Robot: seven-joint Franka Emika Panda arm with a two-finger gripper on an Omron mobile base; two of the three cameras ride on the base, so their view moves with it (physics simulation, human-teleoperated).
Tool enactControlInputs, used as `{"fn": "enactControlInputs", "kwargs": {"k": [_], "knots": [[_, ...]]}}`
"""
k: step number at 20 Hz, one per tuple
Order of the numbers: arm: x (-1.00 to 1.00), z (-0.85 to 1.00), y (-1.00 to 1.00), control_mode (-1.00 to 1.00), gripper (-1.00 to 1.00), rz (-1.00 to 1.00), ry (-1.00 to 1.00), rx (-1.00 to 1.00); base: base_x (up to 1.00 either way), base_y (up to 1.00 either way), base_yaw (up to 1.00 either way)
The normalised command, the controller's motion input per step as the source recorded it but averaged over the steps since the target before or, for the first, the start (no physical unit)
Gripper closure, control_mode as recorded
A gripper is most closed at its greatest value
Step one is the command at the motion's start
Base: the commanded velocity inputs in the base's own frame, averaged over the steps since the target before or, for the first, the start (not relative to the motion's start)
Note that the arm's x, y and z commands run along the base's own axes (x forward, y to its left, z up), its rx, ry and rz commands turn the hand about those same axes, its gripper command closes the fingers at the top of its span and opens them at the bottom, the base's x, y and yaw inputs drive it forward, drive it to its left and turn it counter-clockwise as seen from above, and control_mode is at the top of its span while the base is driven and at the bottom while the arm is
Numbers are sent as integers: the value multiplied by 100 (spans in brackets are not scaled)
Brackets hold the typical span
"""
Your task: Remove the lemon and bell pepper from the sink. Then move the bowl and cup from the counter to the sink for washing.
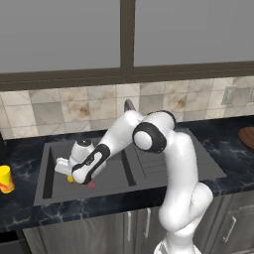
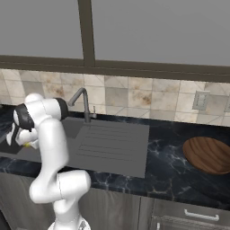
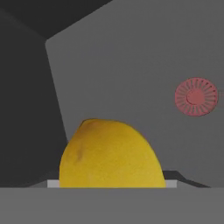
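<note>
My gripper (image 1: 72,176) reaches down into the left part of the sink (image 1: 49,149). The yellow lemon (image 3: 112,157) sits between its fingers, which press against both sides of the fruit; the fingertips are mostly hidden by it. A sliver of the lemon (image 1: 70,179) shows under the hand, close to the basin floor. The bell pepper is hidden. The yellow cup (image 1: 5,179) with its red mark stands on the counter left of the sink. The brown wooden bowl (image 2: 207,155) rests on the counter far to the right.
A flat reddish drain disc (image 3: 196,96) lies on the basin floor beside the lemon. The grey faucet (image 2: 81,101) rises behind the ribbed drainboard (image 2: 112,143). The basin's walls stand close around the hand. A tiled wall and a window back the dark counter.
</note>
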Motion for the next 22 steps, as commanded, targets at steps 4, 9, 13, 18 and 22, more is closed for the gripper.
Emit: {"fn": "enactControlInputs", "kwargs": {"k": [4, 9, 13, 18, 22], "knots": [[-26, 53, -21, -100, 100, 0, 0, -5, 0, 0, 0], [-22, 55, -25, -100, 100, -1, 0, -3, 0, 0, 0], [-27, 51, -21, -100, 100, -3, 0, -2, 0, 0, 0], [-36, 48, -22, -100, 100, 0, 0, 0, 0, 0, 0], [-41, 45, -22, -100, 100, 0, 0, 0, 0, 0, 0]]}}
